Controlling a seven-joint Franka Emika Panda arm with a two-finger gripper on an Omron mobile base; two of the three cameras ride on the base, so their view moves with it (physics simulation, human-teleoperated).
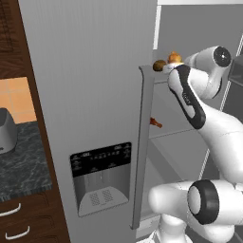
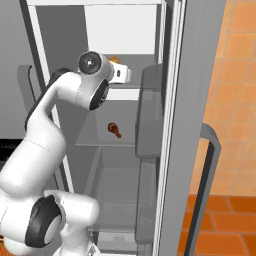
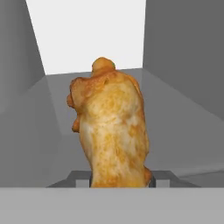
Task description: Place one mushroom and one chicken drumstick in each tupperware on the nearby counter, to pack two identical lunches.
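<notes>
An open grey fridge is filling the scene, with the counter [image 1: 23,156] lying off to the left. The gripper [image 3: 118,183] is reaching onto an upper shelf [image 2: 120,94] and clamping a chicken drumstick [image 3: 111,131] at its base; the drumstick's long axis is running straight out from between the fingers. A mushroom [image 1: 159,65] is sitting just beside it, and another drumstick [image 2: 114,130] is lying on the shelf below

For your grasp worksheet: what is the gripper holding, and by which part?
The gripper is shut on a chicken drumstick, gripping its lower end; which end cannot be told.
</notes>
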